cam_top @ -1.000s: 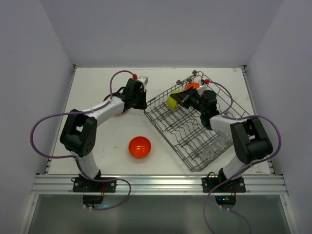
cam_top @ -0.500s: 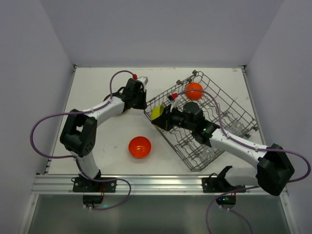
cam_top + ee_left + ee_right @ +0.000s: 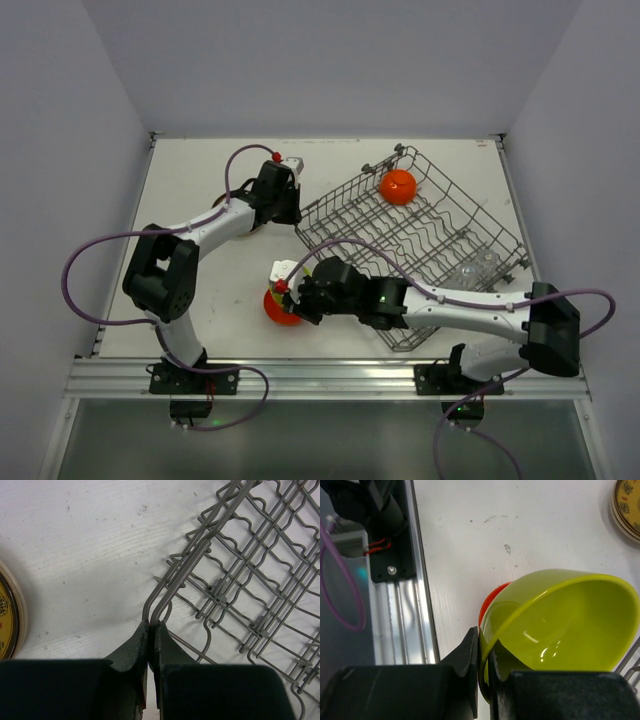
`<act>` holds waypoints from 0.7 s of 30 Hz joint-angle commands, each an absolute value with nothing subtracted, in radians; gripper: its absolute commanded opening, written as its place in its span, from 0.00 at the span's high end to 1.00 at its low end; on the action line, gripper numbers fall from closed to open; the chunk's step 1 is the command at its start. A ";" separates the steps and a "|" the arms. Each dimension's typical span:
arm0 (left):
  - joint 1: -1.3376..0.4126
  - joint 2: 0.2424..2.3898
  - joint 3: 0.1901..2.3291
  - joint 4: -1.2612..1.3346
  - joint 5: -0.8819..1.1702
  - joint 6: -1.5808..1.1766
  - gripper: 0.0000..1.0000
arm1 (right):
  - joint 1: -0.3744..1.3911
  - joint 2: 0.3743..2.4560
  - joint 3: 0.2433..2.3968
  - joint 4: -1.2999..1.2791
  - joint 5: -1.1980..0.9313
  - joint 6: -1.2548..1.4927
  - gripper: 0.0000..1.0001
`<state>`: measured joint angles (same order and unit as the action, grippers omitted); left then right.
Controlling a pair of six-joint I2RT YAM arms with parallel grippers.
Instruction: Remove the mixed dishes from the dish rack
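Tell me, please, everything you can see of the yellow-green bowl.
The yellow-green bowl is round and glossy, plastic by its look, empty, with a thin rim. It hangs tilted, its opening turned sideways, above the white table. The jaws of the right gripper are shut on its rim. An orange bowl sits just beneath it; whether they touch is unclear.

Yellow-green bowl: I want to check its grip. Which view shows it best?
Right wrist: the yellow-green bowl fills the frame, rim pinched in the right end effector. In the top view the arm mostly hides it; left wrist shows none.
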<state>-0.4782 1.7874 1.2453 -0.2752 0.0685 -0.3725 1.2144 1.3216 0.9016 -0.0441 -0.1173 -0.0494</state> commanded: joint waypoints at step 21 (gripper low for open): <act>-0.492 1.789 1.216 -0.282 0.112 -0.387 1.00 | 1.345 1.747 1.322 -0.451 0.176 -0.316 0.99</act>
<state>-0.4782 1.7874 1.2453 -0.2752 0.0689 -0.3725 1.3407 1.7256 1.2514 -0.4137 0.1455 -0.2844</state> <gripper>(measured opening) 0.059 0.062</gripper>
